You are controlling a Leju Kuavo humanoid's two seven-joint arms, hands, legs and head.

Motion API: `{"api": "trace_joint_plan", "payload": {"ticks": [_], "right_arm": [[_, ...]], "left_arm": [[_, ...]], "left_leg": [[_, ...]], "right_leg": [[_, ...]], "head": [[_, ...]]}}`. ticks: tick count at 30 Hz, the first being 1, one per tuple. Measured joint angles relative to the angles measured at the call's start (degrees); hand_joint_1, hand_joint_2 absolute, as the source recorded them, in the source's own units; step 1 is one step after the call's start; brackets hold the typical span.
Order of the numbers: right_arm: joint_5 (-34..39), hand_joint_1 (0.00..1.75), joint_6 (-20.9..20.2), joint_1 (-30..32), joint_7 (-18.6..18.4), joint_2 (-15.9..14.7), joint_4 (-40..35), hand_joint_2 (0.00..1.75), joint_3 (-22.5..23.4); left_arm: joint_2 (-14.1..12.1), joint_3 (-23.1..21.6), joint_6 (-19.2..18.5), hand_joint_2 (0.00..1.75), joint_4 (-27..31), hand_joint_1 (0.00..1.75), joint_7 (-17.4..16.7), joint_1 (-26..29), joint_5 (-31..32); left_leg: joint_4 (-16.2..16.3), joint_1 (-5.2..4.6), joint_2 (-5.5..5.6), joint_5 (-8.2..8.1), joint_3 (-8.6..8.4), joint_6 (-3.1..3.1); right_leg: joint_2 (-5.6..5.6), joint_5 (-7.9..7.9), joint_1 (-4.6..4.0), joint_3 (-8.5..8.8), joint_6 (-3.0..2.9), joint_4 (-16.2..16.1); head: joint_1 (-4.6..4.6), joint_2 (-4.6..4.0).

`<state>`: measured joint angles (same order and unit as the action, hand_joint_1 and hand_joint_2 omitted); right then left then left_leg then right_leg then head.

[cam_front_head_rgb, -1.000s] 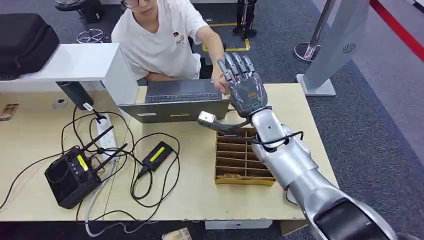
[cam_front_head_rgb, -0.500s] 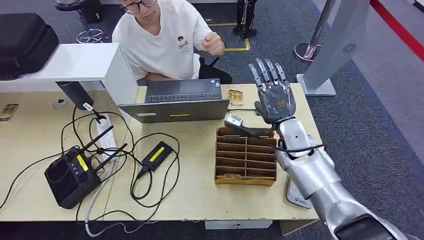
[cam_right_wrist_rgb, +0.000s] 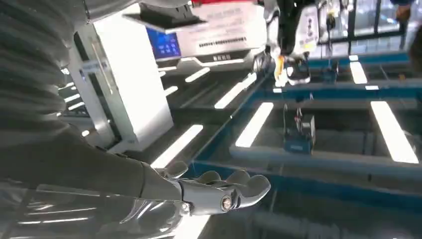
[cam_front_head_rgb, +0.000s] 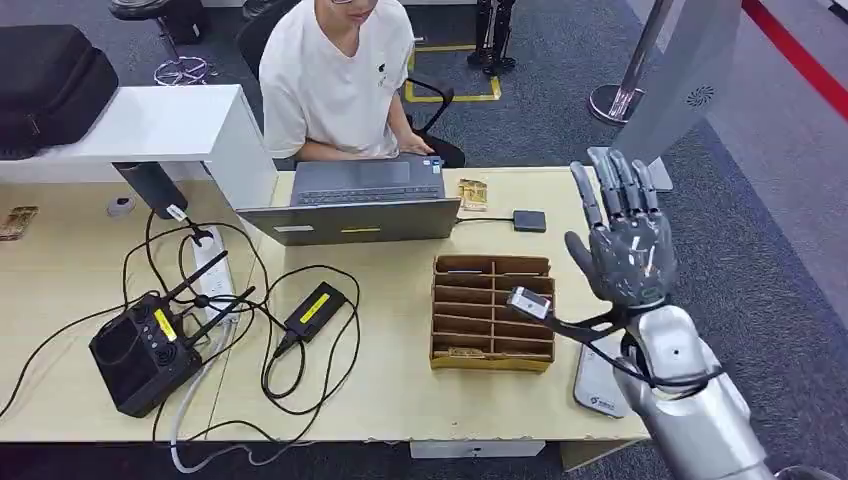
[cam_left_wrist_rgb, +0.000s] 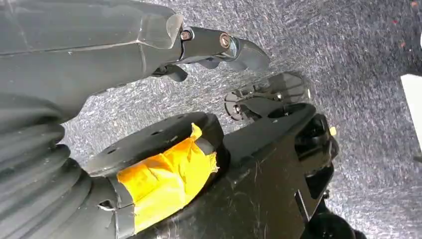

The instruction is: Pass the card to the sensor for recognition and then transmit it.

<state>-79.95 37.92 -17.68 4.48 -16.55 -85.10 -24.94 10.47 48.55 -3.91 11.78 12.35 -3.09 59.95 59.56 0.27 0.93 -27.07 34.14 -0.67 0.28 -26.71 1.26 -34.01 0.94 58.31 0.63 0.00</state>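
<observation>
A small golden card lies flat on the table just right of the laptop. Close to it sits a small black square sensor on a cable. My right hand is raised above the table's right edge, palm away from me, fingers straight up and spread, holding nothing. In the right wrist view the thumb and fingers stretch out against ceiling lights. My left hand hangs over grey carpet with nothing in it, thumb extended.
A person in a white shirt sits behind the laptop, hands at it. A slotted cardboard box stands left of my right forearm, with a white flat device under the arm. Cables, a black controller and a power strip fill the table's left.
My right hand drew back from the person's hand over the laptop, toward me and to the right. The person pulled their arm back. The card now lies uncovered on the table.
</observation>
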Motion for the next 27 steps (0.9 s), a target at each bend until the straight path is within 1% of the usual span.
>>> {"api": "trace_joint_plan", "payload": {"ticks": [5,6,7,8,12,16,18,20,21,23,24,27], "right_arm": [[-2.18,0.0,1.77,14.0,0.55,-3.8,-13.94,1.75,3.97],[-2.65,0.0,1.79,16.66,0.63,-4.17,-16.37,0.0,4.68],[-3.19,0.0,1.88,19.39,0.72,-4.52,-19.01,0.0,5.41],[-3.52,0.0,1.9,22.23,0.74,-4.74,-21.66,1.75,6.14],[-4.08,0.0,2.03,30.74,0.22,-5.72,-29.57,1.75,7.67],[-5.0,0.0,2.1,36.82,-1.9,-7.21,-33.97,1.75,7.67],[-4.98,0.0,2.03,38.22,-3.13,-7.76,-35.09,1.75,7.58],[-3.82,0.0,0.8,39.5,-6.04,-9.33,-35.66,1.75,7.08],[-3.46,0.0,0.39,39.76,-6.86,-9.91,-35.72,1.75,6.86],[-2.42,0.0,-0.49,40.2,-8.02,-11.04,-35.72,1.75,6.4],[-1.17,0.0,-1.69,40.37,-8.48,-11.89,-35.72,1.75,6.07],[2.41,0.0,-4.51,40.25,-8.52,-14.12,-35.48,1.75,4.8]], "left_arm": [[-0.07,1.46,0.33,1.75,0.0,0.0,0.0,0.07,-1.03],[-0.07,1.77,0.33,1.75,0.0,0.0,0.0,0.07,-1.18],[-0.09,2.07,0.35,1.75,0.0,0.0,0.02,0.09,-1.35],[-0.09,2.36,0.41,1.75,0.0,0.0,0.02,0.12,-1.53],[-0.15,3.38,0.94,1.75,0.0,0.0,0.22,0.07,-1.95],[-0.17,4.11,1.05,1.75,0.0,0.0,0.31,0.08,-2.23],[-0.17,4.28,1.12,1.75,0.0,0.0,0.33,0.08,-2.34],[-0.17,4.68,1.2,1.75,0.0,0.0,0.55,0.02,-2.34],[-0.17,4.76,1.22,1.75,0.0,0.0,0.65,0.02,-2.34],[-0.17,4.94,1.29,1.75,0.0,0.0,0.92,0.02,-2.34],[-0.17,5.05,1.36,1.75,0.0,0.0,0.98,0.0,-2.32],[-0.17,5.16,1.36,1.75,0.0,0.0,1.07,-0.03,-1.99]], "left_leg": [[0.0,0.0,0.04,-0.11,0.04,0.03],[0.0,0.0,0.04,-0.12,0.03,0.05],[-0.01,0.0,0.04,-0.12,0.04,0.05],[-0.02,0.0,0.05,-0.13,0.07,0.05],[-0.02,0.0,0.01,-0.17,0.05,0.09],[-0.03,0.0,-0.01,-0.19,0.05,0.06],[-0.02,-0.01,-0.06,-0.19,0.04,0.06],[-0.02,-0.01,-0.07,-0.19,0.03,0.06],[-0.02,-0.02,-0.08,-0.19,0.03,0.06],[-0.01,-0.02,-0.09,-0.18,0.04,0.06],[-0.01,-0.03,-0.1,-0.18,0.03,0.06],[-0.01,-0.03,-0.1,-0.17,0.01,0.07]], "right_leg": [[-0.06,-0.09,0.0,0.01,0.02,-0.01],[-0.07,-0.12,0.0,0.0,0.04,-0.01],[-0.09,-0.12,0.0,0.0,0.04,-0.01],[-0.09,-0.13,0.0,0.01,0.04,-0.01],[-0.07,-0.18,0.0,0.0,-0.01,-0.01],[-0.05,-0.18,0.0,0.01,-0.01,-0.01],[0.0,-0.17,0.0,0.01,-0.01,-0.01],[0.0,-0.17,0.01,0.03,-0.01,-0.02],[0.0,-0.16,0.01,0.03,0.0,-0.02],[0.0,-0.16,0.01,0.04,0.0,-0.02],[0.01,-0.15,0.02,0.04,0.01,-0.02],[0.01,-0.14,0.02,0.05,0.02,-0.02]], "head": [[0.0,0.0],[-0.02,0.0],[0.0,0.0],[-0.02,0.0],[-0.02,0.0],[0.0,0.0],[0.0,0.0],[-0.02,0.0],[-0.02,0.0],[-0.02,0.0],[0.0,0.0],[-0.02,0.0]]}}
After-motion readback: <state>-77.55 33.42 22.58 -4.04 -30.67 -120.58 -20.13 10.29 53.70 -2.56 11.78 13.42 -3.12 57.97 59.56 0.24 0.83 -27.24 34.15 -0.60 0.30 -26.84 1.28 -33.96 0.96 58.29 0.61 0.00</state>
